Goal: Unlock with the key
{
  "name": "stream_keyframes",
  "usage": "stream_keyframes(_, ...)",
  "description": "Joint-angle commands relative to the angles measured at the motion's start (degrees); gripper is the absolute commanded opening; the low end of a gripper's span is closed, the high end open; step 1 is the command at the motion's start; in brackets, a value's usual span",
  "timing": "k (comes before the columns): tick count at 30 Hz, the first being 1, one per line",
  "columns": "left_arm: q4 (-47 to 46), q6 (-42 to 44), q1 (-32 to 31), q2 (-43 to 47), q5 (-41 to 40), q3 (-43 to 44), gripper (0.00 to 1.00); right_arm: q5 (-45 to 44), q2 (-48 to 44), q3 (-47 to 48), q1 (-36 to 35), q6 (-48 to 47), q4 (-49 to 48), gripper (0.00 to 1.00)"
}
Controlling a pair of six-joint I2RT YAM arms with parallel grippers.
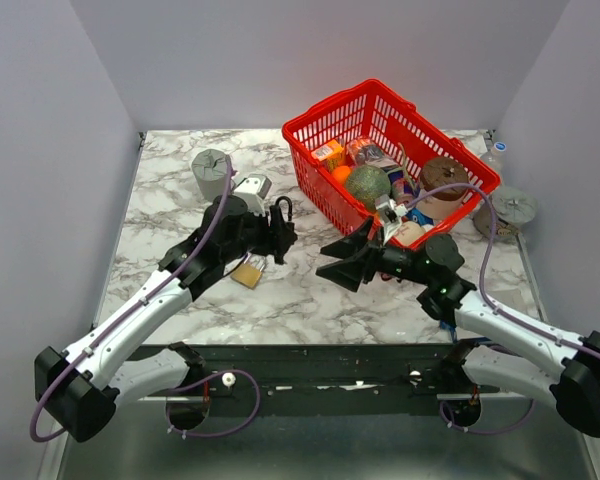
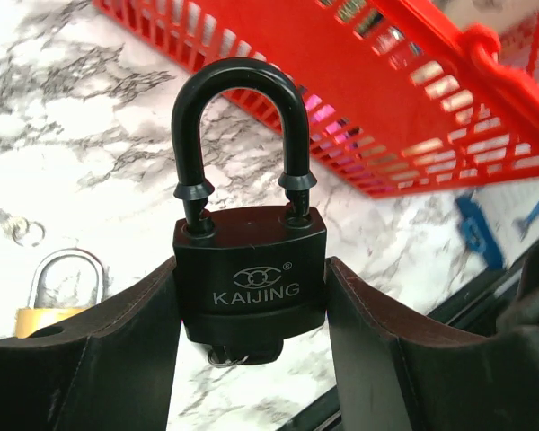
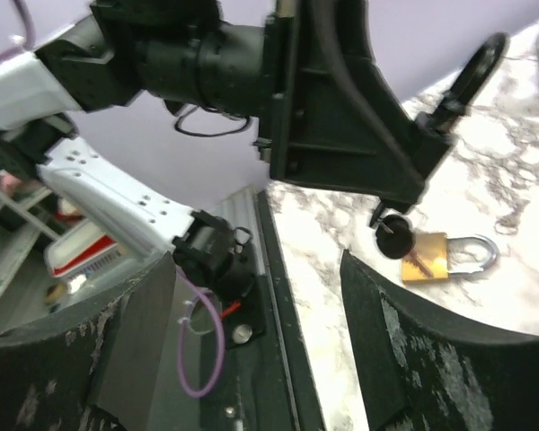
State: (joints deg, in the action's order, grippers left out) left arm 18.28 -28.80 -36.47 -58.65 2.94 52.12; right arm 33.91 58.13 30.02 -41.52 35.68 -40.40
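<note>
My left gripper (image 1: 278, 238) is shut on the black padlock (image 2: 250, 269), gripping its body from both sides and holding it upright above the table. Both legs of its shackle sit in the body. The key (image 3: 394, 236) hangs from the underside of this padlock, its black head showing; in the left wrist view only a bit of it (image 2: 242, 352) peeks out below the lock. My right gripper (image 1: 337, 263) is open and empty, to the right of the padlock and apart from it. In the right wrist view the key lies beyond its right finger (image 3: 413, 359).
A brass padlock (image 1: 248, 272) lies on the marble table under the left gripper; it also shows in the left wrist view (image 2: 58, 296) and the right wrist view (image 3: 440, 256). A red basket (image 1: 310, 130) full of items stands at the back right. Grey cylinders (image 1: 210, 172) (image 1: 510, 208) flank it.
</note>
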Motion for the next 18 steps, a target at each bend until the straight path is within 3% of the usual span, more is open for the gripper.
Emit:
stream_keyframes(1,-4.5,13.1,0.5,2.1,15.9,2.2,0.0,-6.7,-3.9,6.4,0.2,-9.0,20.3,0.82)
stream_keyframes(4,-4.0,19.2,0.7,4.2,23.2,0.1,0.0,-8.8,-3.9,10.2,0.2,-13.4,25.7,0.86)
stream_keyframes(10,-8.6,23.6,1.3,8.7,23.9,-6.6,0.0,-8.3,1.8,16.6,0.2,-19.7,30.9,0.88)
stream_keyframes(18,-7.6,25.1,2.9,8.6,26.4,-7.1,0.0,-7.5,9.3,19.9,0.1,-18.0,26.5,0.88)
